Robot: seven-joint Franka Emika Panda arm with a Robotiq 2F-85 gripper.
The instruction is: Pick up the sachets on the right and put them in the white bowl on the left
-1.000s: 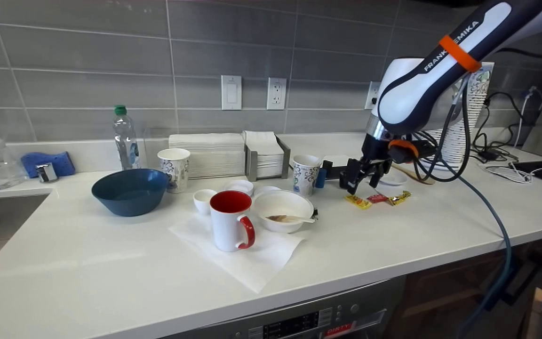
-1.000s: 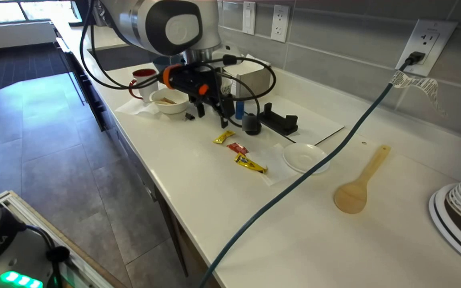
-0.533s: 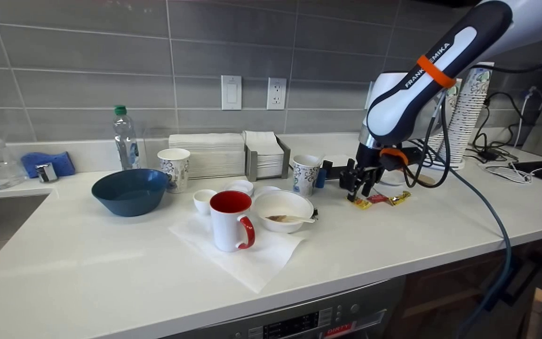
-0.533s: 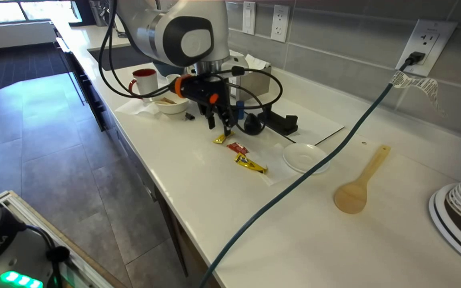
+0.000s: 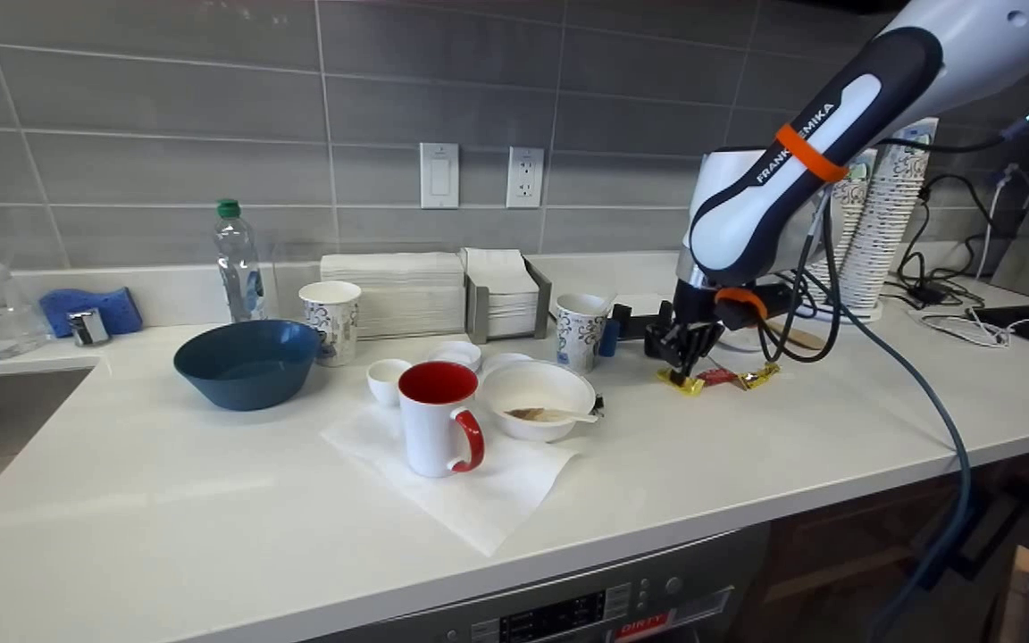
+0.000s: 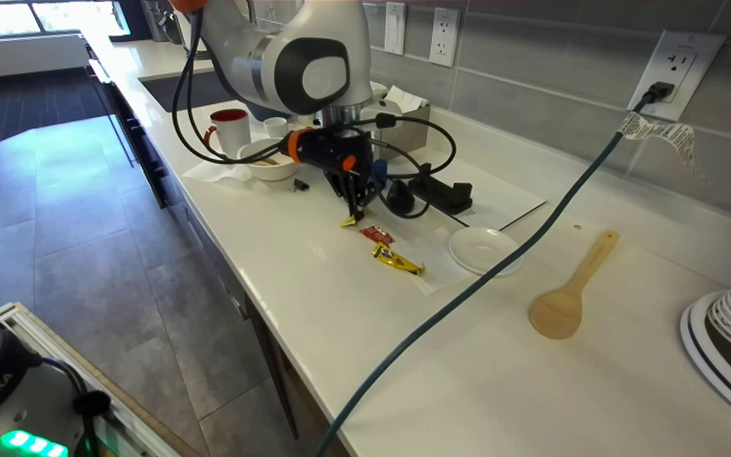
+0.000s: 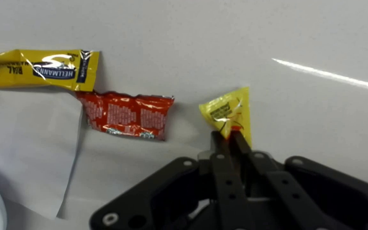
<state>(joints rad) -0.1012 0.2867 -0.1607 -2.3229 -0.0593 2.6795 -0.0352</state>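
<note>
Three sachets lie in a row on the counter. In the wrist view, the near yellow sachet is bunched up between the fingertips of my gripper, which is shut on it at counter height. Part of this sachet is hidden by the fingers. To its left lies a red sachet, and beyond that a yellow Hellmann's sachet, both flat and untouched. In an exterior view the white bowl stands left of the gripper, holding a light stick and something brown. It shows too behind the arm, the white bowl partly covered by cables.
A white mug with red handle stands beside the bowl. A patterned paper cup and a black holder are near the arm. A white saucer, a wooden spoon and a blue-green cable lie past the sachets.
My gripper has come down and slightly right in the second exterior view onto the near yellow sachet. Its jaws have gone from open to shut on it. The other sachets have not moved.
</note>
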